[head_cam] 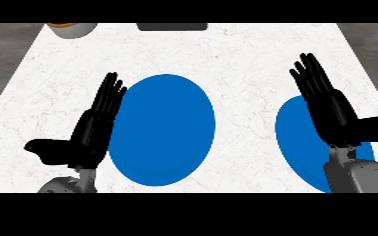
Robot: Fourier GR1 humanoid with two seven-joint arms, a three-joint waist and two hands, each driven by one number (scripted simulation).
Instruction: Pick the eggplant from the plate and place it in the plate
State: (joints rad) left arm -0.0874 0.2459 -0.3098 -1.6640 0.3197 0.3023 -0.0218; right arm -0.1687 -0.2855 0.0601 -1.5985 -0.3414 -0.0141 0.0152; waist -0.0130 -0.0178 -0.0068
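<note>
My left robot hand point(92, 130) is spread beside the round blue centre plate point(166, 145), and the right robot hand point(332, 110) is spread over the lower-right blue plate point(291, 135) (I judge both waiting). I see no eggplant.

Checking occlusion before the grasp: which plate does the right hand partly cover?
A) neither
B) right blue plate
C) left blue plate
B: the right hand lies across the right blue plate, hiding part of it; the left blue plate sits well clear of that hand.
</note>
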